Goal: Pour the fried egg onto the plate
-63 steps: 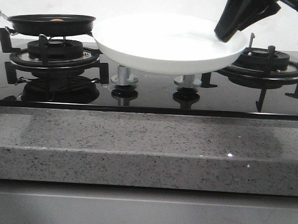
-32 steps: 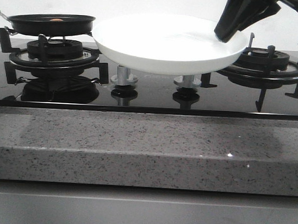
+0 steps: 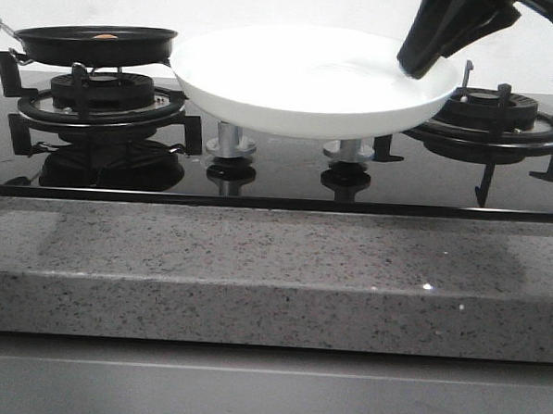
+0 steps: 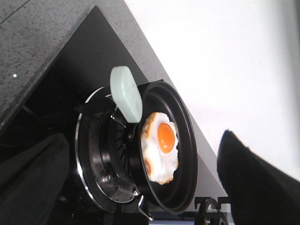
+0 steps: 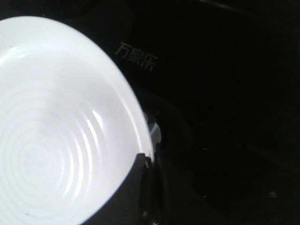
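The fried egg (image 4: 161, 147), white with an orange yolk, lies in the black frying pan (image 4: 185, 140) on the left burner. From the front only a bit of the egg (image 3: 106, 37) shows above the pan (image 3: 95, 46). My right gripper (image 3: 419, 57) is shut on the right rim of the white plate (image 3: 301, 88) and holds it level above the stove's middle, its left rim next to the pan. The right wrist view shows the plate (image 5: 56, 126) empty and the gripper (image 5: 145, 187) on its rim. My left gripper (image 4: 140, 206) is open and empty, with the pan's pale green handle (image 4: 125, 93) ahead of it.
The pan rests on the left burner grate (image 3: 101, 105). A second grate (image 3: 490, 116) stands at the right, partly under the plate. Two stove knobs (image 3: 231, 144) (image 3: 346, 153) sit below the plate. A granite counter edge (image 3: 273, 272) runs along the front.
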### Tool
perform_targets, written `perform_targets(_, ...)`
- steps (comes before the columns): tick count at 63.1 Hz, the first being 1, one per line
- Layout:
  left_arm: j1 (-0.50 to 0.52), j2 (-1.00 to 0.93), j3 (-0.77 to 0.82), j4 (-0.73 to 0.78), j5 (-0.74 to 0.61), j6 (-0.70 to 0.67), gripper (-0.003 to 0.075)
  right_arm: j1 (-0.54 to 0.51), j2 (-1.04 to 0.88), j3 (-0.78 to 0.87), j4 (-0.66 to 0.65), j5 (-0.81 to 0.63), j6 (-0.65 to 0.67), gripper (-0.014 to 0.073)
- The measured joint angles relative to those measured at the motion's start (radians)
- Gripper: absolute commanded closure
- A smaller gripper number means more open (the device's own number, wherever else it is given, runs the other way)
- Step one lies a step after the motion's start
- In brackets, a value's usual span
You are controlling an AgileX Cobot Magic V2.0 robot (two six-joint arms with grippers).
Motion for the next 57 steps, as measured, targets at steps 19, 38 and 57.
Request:
perform_targets(19,-0.075,0.189,-0.192,-0.011,0.023,0.011,0.0104,0.000,0.000,0.000,0.000,0.000,0.000,0.0654)
perform_targets(38,-0.117,0.329,-0.290,-0.011,0.017,0.011,0.0104,0.000,0.000,0.000,0.000,0.002,0.000,0.0654)
perform_targets(57,-0.117,0.345,-0.293,-0.018,0.014,0.011,0.0210,0.000,0.000,0.000,0.000,0.004,0.000,0.0654)
